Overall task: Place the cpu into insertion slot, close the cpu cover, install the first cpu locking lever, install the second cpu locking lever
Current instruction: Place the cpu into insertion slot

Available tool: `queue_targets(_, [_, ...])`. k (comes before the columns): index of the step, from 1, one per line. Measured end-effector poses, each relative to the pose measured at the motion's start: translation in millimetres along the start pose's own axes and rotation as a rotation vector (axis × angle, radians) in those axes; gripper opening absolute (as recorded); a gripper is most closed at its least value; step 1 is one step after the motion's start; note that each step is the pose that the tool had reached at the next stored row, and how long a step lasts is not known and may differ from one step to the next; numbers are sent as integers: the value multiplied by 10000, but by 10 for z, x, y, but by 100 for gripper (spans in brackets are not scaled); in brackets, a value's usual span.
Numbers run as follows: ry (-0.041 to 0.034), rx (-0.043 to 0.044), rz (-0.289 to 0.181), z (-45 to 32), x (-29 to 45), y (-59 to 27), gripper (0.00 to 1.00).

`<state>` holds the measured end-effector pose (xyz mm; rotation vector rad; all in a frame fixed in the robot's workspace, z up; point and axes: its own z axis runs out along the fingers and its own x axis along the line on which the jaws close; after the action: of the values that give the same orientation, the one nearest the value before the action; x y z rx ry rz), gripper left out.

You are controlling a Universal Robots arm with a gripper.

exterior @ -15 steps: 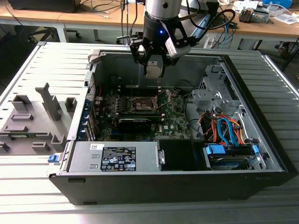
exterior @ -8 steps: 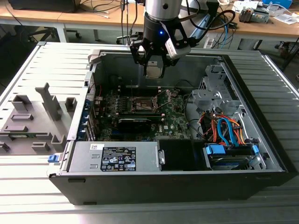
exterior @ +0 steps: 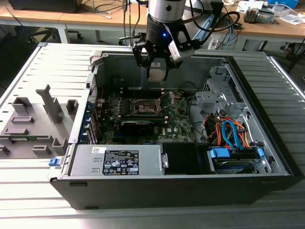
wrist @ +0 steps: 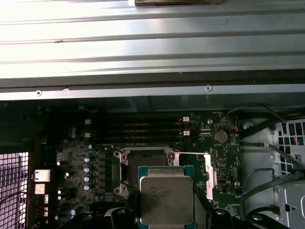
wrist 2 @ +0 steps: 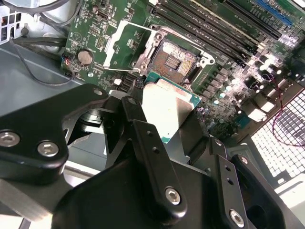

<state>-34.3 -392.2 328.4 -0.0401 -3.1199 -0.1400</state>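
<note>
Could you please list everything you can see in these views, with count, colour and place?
computer case: one, black, lying open on the table.
table: one, grey, slatted, under the case.
motherboard: one, green, on the case floor.
insertion slot: one, dark centre with metal rim, on the motherboard, empty.
cpu cover: one, silvery, swung open beside the slot.
memory module: one, black, next to the slot.
power supply: one, silver-grey, at the case's near edge.
cables: several, blue and orange, toward the exterior view's right.
coin battery: one, silver, on the motherboard.
fixture: one, grey, on the table at the exterior view's left.
cpu: one, silver-grey top, held above the slot.
end effector: one, black, shut on the cpu.
</note>
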Motion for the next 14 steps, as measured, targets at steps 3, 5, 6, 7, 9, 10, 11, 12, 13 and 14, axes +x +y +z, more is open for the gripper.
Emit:
queue_targets(3, [-1,0,-1,8,-1,-8,54])
queue_targets(5, [0,0,0,11,0,-11,54])
queue_targets(6, [-1,-1,-1,13,-1,-13,54])
queue_targets(7, [0,0,-1,15,-1,-14,54])
queue_targets(9, [0,0,0,18,-1,-17,54])
queue_targets(10, [0,-1,0,19,-1,-19,54])
queue_targets(11, [-1,-1,0,22,-1,-22,54])
queue_targets(12, [-1,0,0,24,-1,-23,54])
queue_targets(13, [-1,-1,-1,25,-1,-25,54])
queue_targets(14, [0,0,0,28,-1,-28,54])
